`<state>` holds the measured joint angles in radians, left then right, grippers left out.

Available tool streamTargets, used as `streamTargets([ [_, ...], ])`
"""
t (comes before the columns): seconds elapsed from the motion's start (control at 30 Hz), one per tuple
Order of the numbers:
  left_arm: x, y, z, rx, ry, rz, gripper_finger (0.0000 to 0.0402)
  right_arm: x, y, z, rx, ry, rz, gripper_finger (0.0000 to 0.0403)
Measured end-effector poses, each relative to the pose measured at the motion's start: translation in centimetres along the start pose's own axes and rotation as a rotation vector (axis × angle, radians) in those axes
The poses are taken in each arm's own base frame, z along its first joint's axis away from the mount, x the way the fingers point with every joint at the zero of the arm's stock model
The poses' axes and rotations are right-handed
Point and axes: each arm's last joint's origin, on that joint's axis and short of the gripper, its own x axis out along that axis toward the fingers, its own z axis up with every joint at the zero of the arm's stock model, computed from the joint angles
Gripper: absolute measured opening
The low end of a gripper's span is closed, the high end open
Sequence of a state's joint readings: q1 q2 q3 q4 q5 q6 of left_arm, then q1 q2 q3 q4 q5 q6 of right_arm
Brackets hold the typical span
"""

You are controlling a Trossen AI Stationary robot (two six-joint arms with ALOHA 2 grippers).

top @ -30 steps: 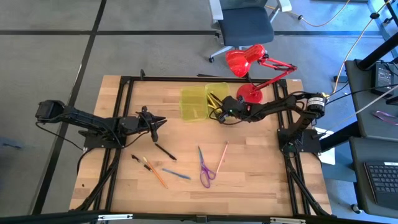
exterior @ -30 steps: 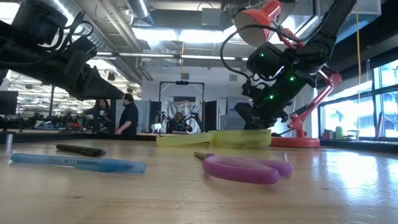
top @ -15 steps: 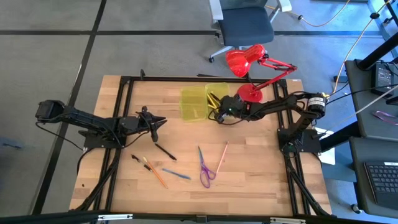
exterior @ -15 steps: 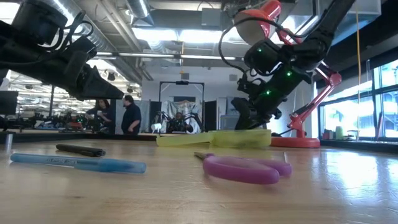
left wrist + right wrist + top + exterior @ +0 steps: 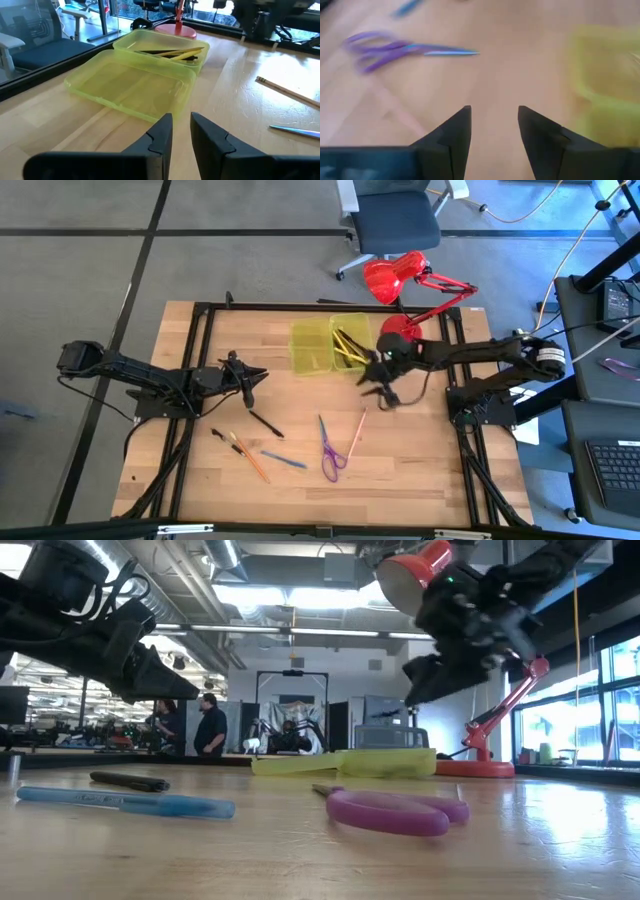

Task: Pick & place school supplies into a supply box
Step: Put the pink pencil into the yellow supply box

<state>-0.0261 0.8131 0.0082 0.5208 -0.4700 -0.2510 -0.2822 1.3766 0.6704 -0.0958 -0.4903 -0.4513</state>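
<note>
Nearest the worktop's (image 5: 200, 480) front edge: a blue pen (image 5: 284, 460), an orange pencil (image 5: 250, 459), a short dark pen (image 5: 217, 436), purple-handled scissors (image 5: 330, 448), all loose. A little farther in, a black pen (image 5: 266, 424) and a pale pink pencil (image 5: 357, 433), also waiting. Mid-worktop, left pincer (image 5: 249, 388) hanging idle, fingers close together, grasping nothing. Opposite, right pincer (image 5: 379, 387) above bare wood, between pink pencil and box, fingers spread and empty. Farther back, translucent yellow-green supply box (image 5: 329, 343) lying open, a few yellow and dark pencils (image 5: 172, 52) already in the half nearer the red desk lamp (image 5: 397, 288); the other half bare. Task judged under way: some supplies boxed, six pieces left outside.
</note>
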Motion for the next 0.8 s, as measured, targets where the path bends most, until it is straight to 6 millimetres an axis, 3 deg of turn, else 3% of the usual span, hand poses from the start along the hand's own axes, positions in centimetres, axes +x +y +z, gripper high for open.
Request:
streamTargets([
  [0.13, 0.0, 0.0, 0.0, 0.001, 0.000, 0.000, 0.0058, 0.7, 1.4, -2.6, -0.140, -0.065, 0.151, 0.0167],
  [0.3, 0.0, 0.0, 0.0, 0.001, 0.000, 0.000, 0.0062, 1.4, 2.1, -5.2, -0.349, -0.119, 0.091, 0.0167],
  [0.57, 0.0, 0.0, 0.0, 0.001, 0.000, 0.000, 0.0063, 1.4, 2.9, -6.4, -0.417, -0.193, 0.077, 0.0167],
  [0.8, 0.0, 0.0, 0.0, 0.002, 0.001, 0.000, 0.0063, 2.4, 2.8, -6.5, -0.394, -0.250, 0.227, 0.0167],
])
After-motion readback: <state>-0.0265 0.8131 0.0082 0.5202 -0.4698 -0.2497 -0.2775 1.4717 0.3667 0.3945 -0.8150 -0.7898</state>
